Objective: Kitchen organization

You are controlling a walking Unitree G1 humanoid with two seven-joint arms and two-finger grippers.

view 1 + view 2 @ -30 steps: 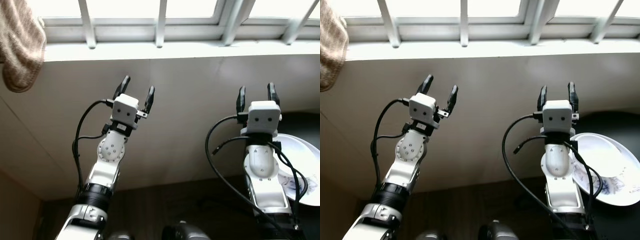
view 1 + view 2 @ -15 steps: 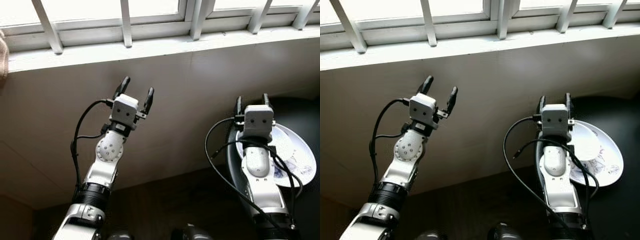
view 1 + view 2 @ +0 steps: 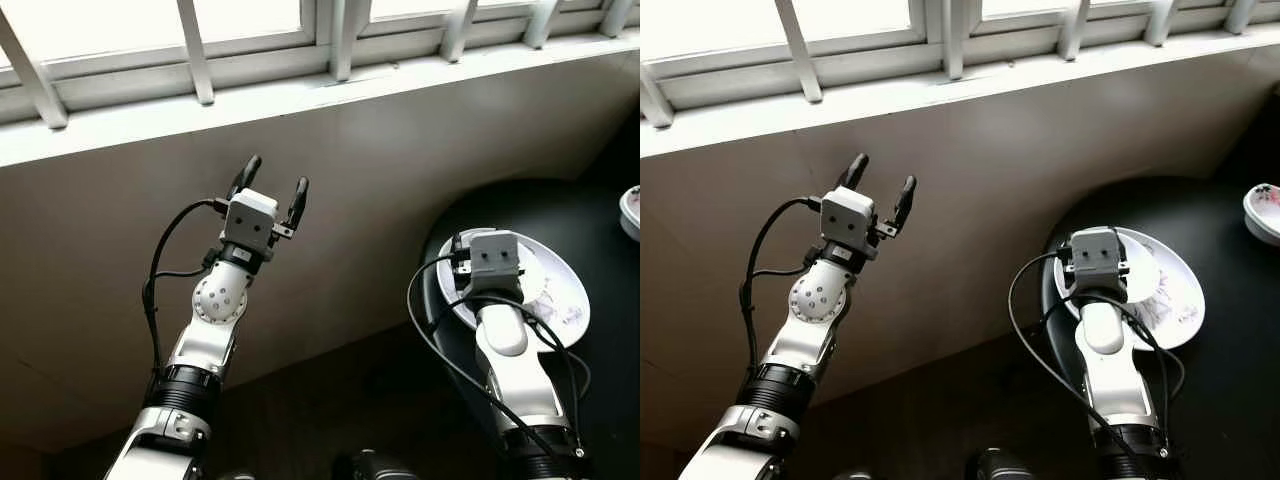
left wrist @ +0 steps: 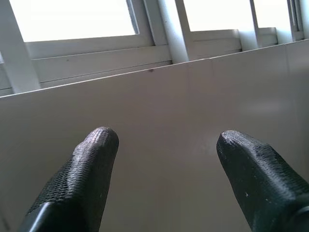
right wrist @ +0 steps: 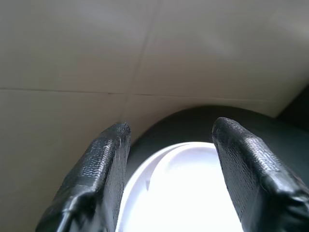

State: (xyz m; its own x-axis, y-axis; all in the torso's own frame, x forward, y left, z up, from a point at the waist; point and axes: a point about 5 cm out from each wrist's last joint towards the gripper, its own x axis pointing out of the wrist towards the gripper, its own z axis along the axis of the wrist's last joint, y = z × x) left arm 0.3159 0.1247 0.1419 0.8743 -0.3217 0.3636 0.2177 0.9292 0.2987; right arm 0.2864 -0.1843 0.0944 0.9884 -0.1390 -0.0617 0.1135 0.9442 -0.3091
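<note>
A white plate [image 3: 545, 290] is being approached on the round black table [image 3: 1240, 370], which is standing against the tiled wall [image 3: 400, 150] below the window sill [image 3: 300, 95]. The plate is lying near the table's wall-side edge, and the right gripper [image 5: 169, 159] is being held above the plate's far left rim with its two black fingers spread wide and nothing between them. The left gripper [image 3: 272, 188] is being held up well away from the table, in front of the wall, also wide open and empty.

Judged from here, a grasp of the rim could be spoiled: the plate is lying flat, so a finger may be pressed onto the rim rather than slid under it, and the plate could be pushed across the smooth top toward the wall-side edge. A small bowl [image 3: 1264, 212] at the far side of the table is probably safe, being well apart from the plate.

In the head views the right gripper's fingers are being hidden behind its own wrist block, while the right wrist view is showing them apart over the plate's rim. The bowl and the plate's faint pattern are being shown by the head views, not by the wrist view.
</note>
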